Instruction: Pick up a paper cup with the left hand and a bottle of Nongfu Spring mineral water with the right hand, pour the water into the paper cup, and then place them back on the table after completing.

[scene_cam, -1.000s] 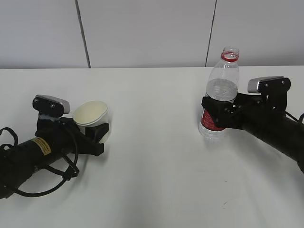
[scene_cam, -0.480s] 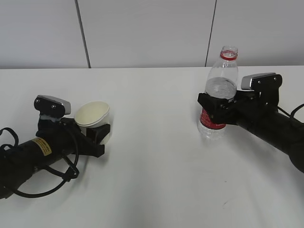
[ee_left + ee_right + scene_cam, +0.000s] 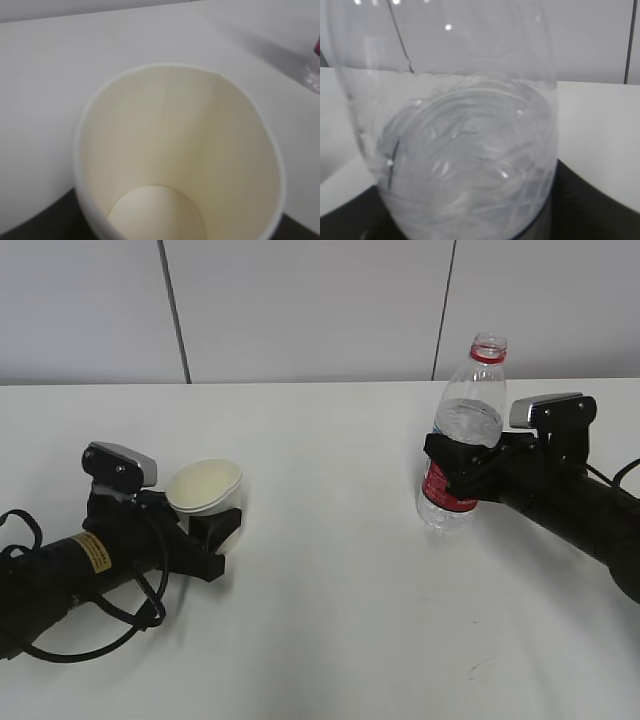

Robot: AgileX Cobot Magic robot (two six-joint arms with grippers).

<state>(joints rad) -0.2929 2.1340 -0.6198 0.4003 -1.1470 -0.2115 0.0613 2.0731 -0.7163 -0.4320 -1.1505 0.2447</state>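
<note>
On the white table [image 3: 330, 570], exterior view: one paper cup [image 3: 206, 492], empty, tilted toward the camera, gripped around its lower body by the left hand [image 3: 205, 530], whose yellow-stickered arm lay low along the tabletop; whether the cup's base touched the surface could not be told. One uncapped plastic water bottle [image 3: 465, 430], red neck ring and red label, upright, clasped at mid-body by the right hand [image 3: 455, 465]; its base sat at or just above the table. Cup and bottle stood well apart.

Left wrist view: cup interior [image 3: 175, 165], cream, dry, no water in it; dark jaw edges showed at the lower corners.

Right wrist view: bottle wall [image 3: 470, 165], filling the frame, the water [image 3: 465, 190] standing partway up; jaws closed against its sides.

Status, by judgement: both pickups made or nearly so. Outstanding: lifting, bringing bottle over cup, pouring, setting both back down.
</note>
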